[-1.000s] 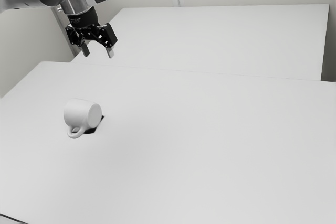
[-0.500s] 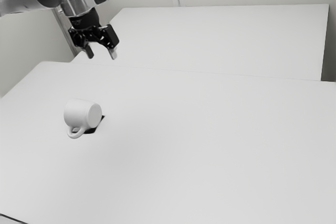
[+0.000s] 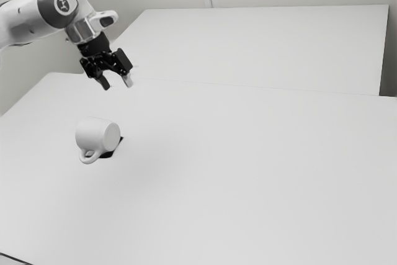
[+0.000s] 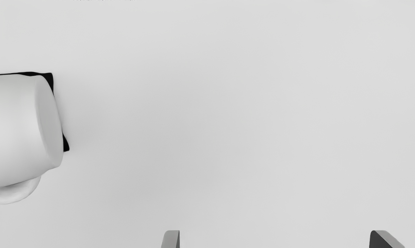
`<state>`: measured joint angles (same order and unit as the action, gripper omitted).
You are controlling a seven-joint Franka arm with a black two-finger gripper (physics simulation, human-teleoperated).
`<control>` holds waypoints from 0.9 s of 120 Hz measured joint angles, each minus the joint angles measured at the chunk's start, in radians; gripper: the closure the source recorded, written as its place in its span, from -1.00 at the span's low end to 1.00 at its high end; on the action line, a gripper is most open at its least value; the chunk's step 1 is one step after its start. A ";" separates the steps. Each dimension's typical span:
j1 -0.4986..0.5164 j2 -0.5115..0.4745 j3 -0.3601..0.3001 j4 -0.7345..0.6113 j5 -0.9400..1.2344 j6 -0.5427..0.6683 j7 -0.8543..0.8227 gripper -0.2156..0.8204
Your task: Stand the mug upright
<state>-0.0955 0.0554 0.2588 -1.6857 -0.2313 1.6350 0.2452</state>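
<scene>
So the mug (image 3: 92, 133) is plain white and lying on its side on the pale table (image 3: 248, 172), around 9 o'clock from the middle of the exterior view. Its flat round end faces roughly 3 to 4 o'clock there, and the loop handle (image 3: 96, 157) hangs off the body at about 6 to 7. There's a black patch (image 3: 118, 144) peeking out from under it, mostly at its 4 o'clock. The arm (image 3: 31, 17) comes in from around 10 o'clock, bends, and angles the hand down toward 5. The gripper (image 3: 116, 84) hovers over the table, well apart from the mug, which sits between 6 and 7 o'clock from it. Fingers are spread wide with just air between them, and in the wrist view the mug is off past one finger, outside the gap.
</scene>
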 joint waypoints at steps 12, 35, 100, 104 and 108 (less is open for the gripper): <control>0.099 0.018 0.019 -0.013 -0.029 0.028 0.066 -0.58; 0.153 0.079 0.028 -0.019 -0.092 0.070 0.185 -0.58; 0.471 0.319 -0.017 0.087 -0.268 0.044 0.505 -0.58; 0.500 0.340 -0.033 0.106 -0.278 0.033 0.523 -0.58; 0.520 0.360 -0.041 0.124 -0.287 0.022 0.540 -0.58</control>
<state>0.4241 0.4154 0.2175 -1.5619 -0.5182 1.6573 0.7853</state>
